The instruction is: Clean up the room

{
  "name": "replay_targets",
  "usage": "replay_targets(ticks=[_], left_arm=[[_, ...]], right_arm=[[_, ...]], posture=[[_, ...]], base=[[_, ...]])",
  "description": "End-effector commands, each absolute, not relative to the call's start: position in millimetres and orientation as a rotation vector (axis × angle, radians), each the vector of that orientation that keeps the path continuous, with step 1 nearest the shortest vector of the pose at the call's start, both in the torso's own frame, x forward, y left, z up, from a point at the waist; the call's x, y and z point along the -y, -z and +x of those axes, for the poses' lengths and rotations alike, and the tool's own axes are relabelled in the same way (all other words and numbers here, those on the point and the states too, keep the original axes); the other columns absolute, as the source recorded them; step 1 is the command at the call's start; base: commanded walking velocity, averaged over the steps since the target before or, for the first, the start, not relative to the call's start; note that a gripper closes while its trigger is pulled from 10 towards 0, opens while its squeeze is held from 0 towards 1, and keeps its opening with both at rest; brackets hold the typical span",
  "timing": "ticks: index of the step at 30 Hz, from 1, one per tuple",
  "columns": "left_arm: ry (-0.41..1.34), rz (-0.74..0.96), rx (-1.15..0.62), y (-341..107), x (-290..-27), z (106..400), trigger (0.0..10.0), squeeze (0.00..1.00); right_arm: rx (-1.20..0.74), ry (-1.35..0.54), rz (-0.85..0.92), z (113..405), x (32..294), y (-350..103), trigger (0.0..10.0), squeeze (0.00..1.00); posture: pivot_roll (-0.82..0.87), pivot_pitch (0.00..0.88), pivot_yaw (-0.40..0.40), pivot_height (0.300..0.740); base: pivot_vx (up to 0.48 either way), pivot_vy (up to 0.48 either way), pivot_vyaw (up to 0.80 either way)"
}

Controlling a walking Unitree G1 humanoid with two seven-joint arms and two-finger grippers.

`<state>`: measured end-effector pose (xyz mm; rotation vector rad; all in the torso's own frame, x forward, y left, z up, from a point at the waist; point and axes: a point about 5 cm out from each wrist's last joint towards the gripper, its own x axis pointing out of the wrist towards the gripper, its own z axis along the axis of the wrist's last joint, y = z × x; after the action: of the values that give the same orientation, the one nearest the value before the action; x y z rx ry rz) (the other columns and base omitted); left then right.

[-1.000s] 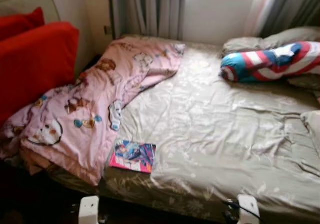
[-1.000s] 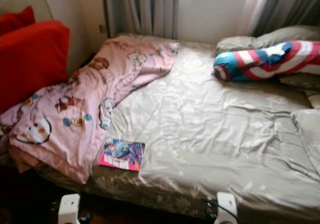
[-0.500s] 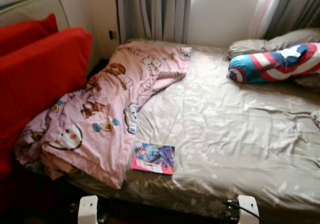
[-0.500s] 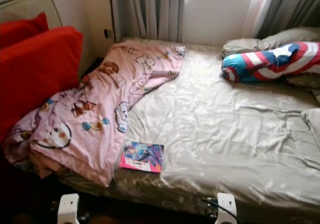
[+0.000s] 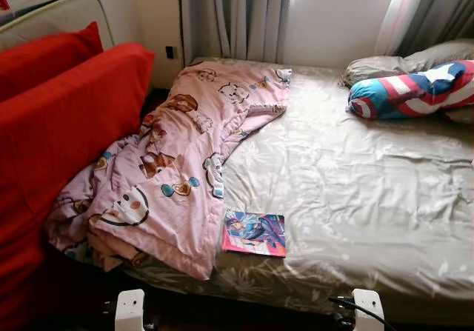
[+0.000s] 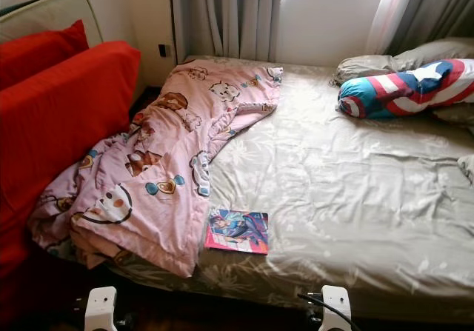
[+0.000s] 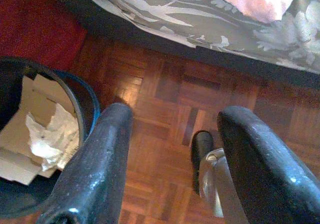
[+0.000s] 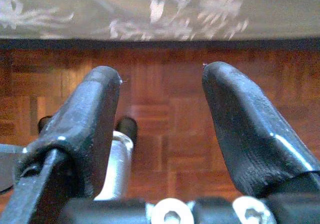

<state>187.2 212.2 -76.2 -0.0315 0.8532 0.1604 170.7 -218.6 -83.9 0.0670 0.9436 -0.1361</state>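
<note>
Sheeny cloth bedsheet; glossy paper book; wood parquet floor

The pink blanket covers the left part of the bed, so the sheet under it is hidden. The print on the magazine is too small to read. The striped pillow is cut off by the right edge. The red cushion runs out of the picture on the left. In the left wrist view, the dark bin is cut by the edge, and the left claw hides part of its rim.
</note>
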Motion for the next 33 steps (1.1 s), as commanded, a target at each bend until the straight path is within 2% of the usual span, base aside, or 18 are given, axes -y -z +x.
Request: replay_targets(ticks=[1,18,33], left_arm=[[-0.159,-0.022,-0.867,76.9,-213.9,185.8,10.0,0.00],[-0.147,-0.029,-0.859,76.2,-214.3,186.6,10.0,0.00],[-0.137,-0.024,-0.858,75.8,-215.1,186.9,10.0,0.00]], right_arm=[[-0.941,0.147,0.070,170.9,220.6,83.4,10.0,0.00],[-0.936,0.124,0.059,172.3,218.5,83.1,10.0,0.00],[-0.933,0.114,0.063,172.7,216.8,83.1,10.0,0.00]], posture=[[0.08,0.000,-0.038,0.720],[0.08,0.000,-0.029,0.720],[0.08,0.000,-0.024,0.720]], base=[[0.000,0.000,0.00],[0.000,0.000,0.00],[0.242,0.000,0.73]])
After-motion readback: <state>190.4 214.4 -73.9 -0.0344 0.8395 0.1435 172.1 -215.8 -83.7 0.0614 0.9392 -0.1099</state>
